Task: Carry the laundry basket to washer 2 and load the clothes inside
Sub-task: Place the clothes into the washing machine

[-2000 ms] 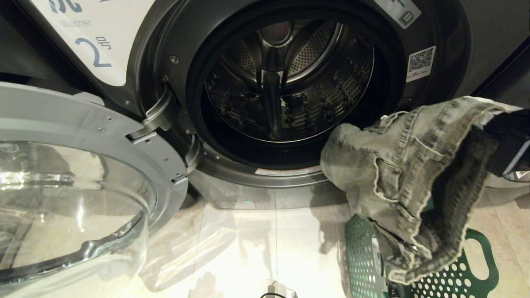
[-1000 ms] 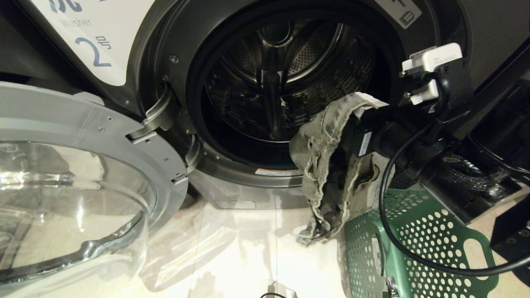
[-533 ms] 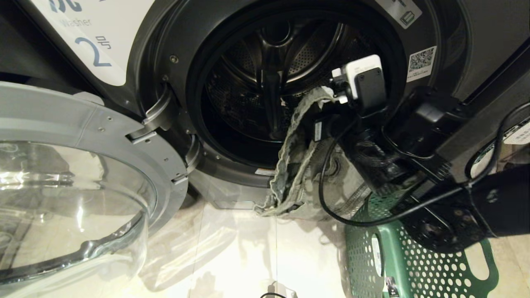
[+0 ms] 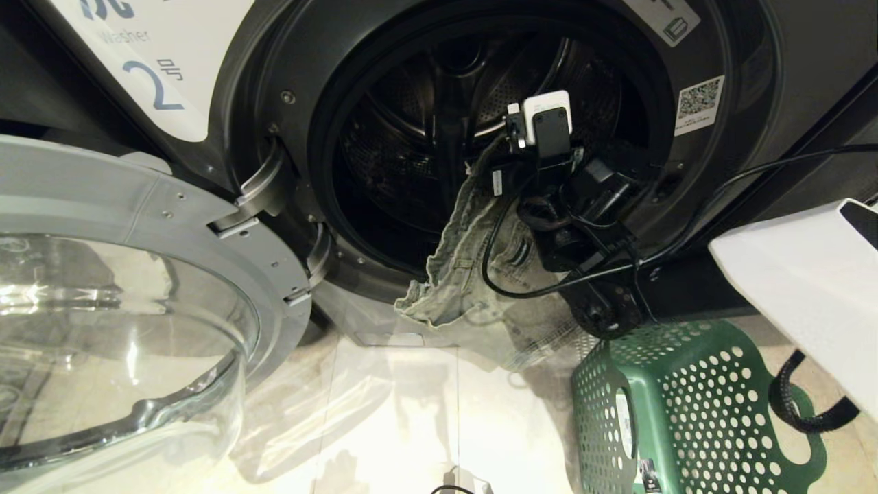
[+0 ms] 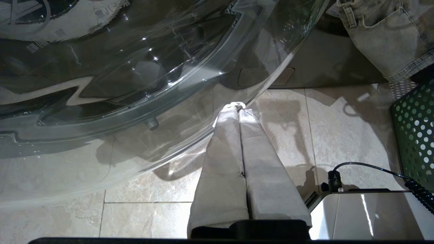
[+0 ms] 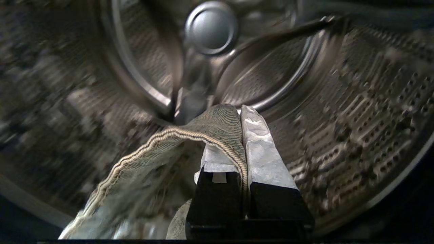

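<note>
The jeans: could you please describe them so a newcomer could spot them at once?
Find the open washer marked 2. From its round drum mouth a faded grey-green garment hangs over the lower rim: the jeans, pinched by the right gripper. They are the only cloth here, left of the green basket.

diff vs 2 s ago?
The right gripper, shut on the denim shorts, swung from the right edge into washer 2's drum; the shorts' lower end now trails over the door seal. The washer door, green laundry basket and left gripper are unmoved.
</note>
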You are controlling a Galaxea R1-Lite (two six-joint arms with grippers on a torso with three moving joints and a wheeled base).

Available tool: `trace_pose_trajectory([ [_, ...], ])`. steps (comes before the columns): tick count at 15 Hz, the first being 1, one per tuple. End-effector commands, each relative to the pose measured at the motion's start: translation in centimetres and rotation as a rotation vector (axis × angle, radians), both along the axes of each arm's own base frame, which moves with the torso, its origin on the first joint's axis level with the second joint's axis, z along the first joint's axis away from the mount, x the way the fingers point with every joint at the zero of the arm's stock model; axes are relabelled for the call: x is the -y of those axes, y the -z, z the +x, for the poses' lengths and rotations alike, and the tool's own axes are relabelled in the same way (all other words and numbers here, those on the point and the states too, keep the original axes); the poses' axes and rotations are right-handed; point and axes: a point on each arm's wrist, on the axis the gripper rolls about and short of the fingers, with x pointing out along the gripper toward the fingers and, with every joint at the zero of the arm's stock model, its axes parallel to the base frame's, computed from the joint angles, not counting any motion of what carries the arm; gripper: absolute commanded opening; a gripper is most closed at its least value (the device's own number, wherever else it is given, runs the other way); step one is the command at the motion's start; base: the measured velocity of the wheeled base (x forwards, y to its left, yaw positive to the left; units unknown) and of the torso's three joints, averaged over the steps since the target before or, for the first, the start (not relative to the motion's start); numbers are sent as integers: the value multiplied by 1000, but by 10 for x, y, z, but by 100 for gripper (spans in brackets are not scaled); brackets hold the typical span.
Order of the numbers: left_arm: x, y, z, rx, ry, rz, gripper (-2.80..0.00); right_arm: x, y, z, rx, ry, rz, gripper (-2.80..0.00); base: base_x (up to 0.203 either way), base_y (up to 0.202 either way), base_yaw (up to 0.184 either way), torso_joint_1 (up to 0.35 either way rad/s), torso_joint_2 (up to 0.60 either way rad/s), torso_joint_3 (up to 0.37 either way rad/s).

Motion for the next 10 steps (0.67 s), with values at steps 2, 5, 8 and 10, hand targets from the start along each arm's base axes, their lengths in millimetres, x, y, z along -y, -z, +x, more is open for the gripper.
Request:
trace_pose_trajectory([
  [2, 0, 0, 0, -1, 0, 0, -280, -5, 6, 28, 55, 39, 16, -280, 0, 0, 0, 0, 0, 0],
  [5, 0, 0, 0, -2, 0, 0, -280, -6, -4, 42, 137, 66, 49, -280, 0, 0, 0, 0, 0, 0],
  [8, 0, 0, 0, -1, 0, 0, -280, -3, -4, 49, 163, 90, 31, -280, 0, 0, 0, 0, 0, 0],
  [10, 0, 0, 0, 0, 0, 0, -280, 0, -8, 47, 183, 94, 42, -280, 0, 0, 0, 0, 0, 0],
])
